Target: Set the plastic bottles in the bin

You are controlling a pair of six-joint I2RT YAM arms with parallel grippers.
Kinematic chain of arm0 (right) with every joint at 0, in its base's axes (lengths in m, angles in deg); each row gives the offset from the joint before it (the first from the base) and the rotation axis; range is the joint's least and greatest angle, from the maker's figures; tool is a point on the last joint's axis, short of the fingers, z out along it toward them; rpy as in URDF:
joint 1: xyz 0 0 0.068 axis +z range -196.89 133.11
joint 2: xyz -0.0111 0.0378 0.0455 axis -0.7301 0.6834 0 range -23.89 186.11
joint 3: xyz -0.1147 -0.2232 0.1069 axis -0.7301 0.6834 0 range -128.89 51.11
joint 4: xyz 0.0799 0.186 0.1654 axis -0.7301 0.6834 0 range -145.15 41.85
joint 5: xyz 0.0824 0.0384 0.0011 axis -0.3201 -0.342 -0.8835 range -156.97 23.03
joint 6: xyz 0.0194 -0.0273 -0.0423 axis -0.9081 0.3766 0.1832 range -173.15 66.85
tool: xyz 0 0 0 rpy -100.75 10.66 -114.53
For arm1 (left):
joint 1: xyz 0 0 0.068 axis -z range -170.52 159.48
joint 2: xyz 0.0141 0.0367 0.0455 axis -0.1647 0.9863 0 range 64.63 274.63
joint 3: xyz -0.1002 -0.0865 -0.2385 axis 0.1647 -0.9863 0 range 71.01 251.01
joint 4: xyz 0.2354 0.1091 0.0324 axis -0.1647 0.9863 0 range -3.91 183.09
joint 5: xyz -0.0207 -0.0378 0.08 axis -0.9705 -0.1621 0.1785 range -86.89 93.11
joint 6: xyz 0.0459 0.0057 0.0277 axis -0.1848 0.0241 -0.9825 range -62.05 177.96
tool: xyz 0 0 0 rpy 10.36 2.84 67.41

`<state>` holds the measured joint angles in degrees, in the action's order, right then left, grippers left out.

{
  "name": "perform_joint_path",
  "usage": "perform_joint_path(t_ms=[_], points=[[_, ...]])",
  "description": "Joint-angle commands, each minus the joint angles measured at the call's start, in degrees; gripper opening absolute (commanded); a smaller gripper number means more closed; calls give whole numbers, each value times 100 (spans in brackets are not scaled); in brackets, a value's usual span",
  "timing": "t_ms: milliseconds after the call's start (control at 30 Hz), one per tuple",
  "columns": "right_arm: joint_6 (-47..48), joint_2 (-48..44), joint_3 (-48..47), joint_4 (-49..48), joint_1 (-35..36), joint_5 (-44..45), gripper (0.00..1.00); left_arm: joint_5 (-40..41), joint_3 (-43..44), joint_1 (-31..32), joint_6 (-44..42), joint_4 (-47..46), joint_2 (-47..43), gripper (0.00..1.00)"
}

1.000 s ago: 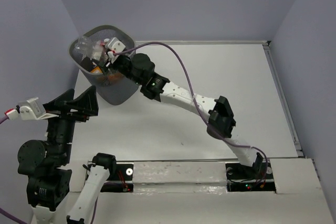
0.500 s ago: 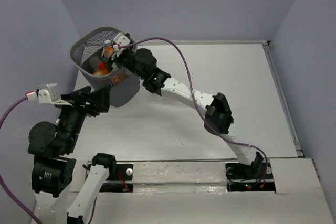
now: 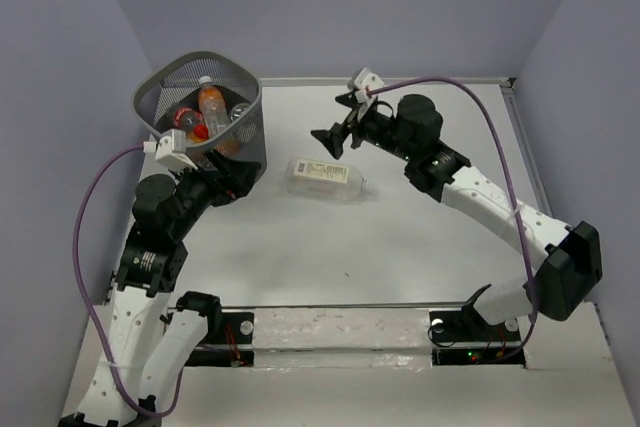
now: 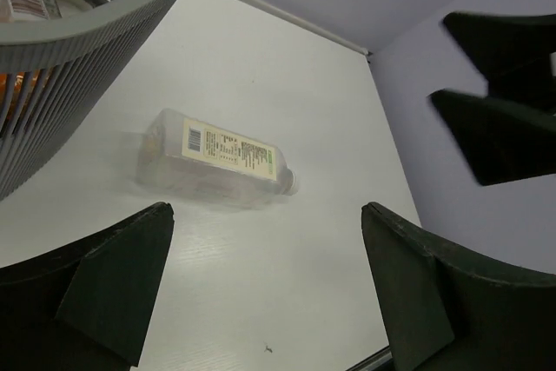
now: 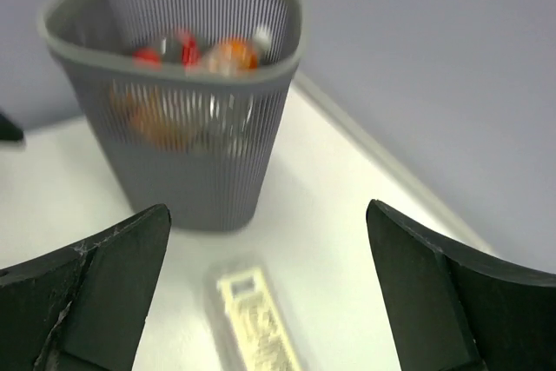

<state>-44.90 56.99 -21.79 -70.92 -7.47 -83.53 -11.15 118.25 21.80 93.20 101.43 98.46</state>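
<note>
The job looks almost done. The dark grey squarish wire-mesh bin [image 3: 250, 137] stands at the far left of the white bench [image 3: 430, 237]. Inside it lie several small plastic bottles [image 3: 212, 107], one of them orange and some with red caps. One bottle is not in yet: a clear squarish plastic bottle with a white label [image 3: 325, 177]. It lies on its side on the bench, near the bin but not touching it. Its cap points away from the bin.

The left end effector [image 4: 267, 215] hangs in the air, just beside the bin, and faces this bottle. Its two fingers are spread wide and hold nothing. The right end effector [image 3: 340, 119] hangs in the air on the far side of the bottle. Its fingers are spread wide too, and they are empty.

So the step now, I think, is to go and get this bottle. Either arm looks able to do it. One end effector needs to come down over the bottle, with one finger on each long side. The fingers should close on the middle of it, not on the thin cap end. Then the arm must lift it higher than the rim of the bin, carry it over the open top, and let go.
</note>
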Motion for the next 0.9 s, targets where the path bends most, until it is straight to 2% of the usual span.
perform_joint_path(t_ms=[0, 167, 233, 500, 733, 800, 867], points=[[947, 550, 217, 2222, 66, -489, 100, -60, 495, 25, -280, -541, -236, 99], [1994, 1429, -521, 3516, 13, -341, 100, 266, 1164, 25, -1105, 285, -411, 99], [2215, 1815, -900, 3694, 13, -130, 100, 283, 1287, 25, -1309, 514, -604, 99], [2664, 3177, -2130, 4581, 13, 556, 100, 205, 989, 43, -1907, 699, -1202, 99], [2620, 4163, -2887, 5013, 13, 417, 100, 161, 874, 52, -2188, 673, -1290, 99], [2516, 4164, -2922, 4926, 13, 224, 96, 222, 866, 52, -2215, 655, -1291, 99], [2348, 3989, -2888, 4672, 13, 319, 84, 327, 848, 52, -2206, 612, -1299, 99]])
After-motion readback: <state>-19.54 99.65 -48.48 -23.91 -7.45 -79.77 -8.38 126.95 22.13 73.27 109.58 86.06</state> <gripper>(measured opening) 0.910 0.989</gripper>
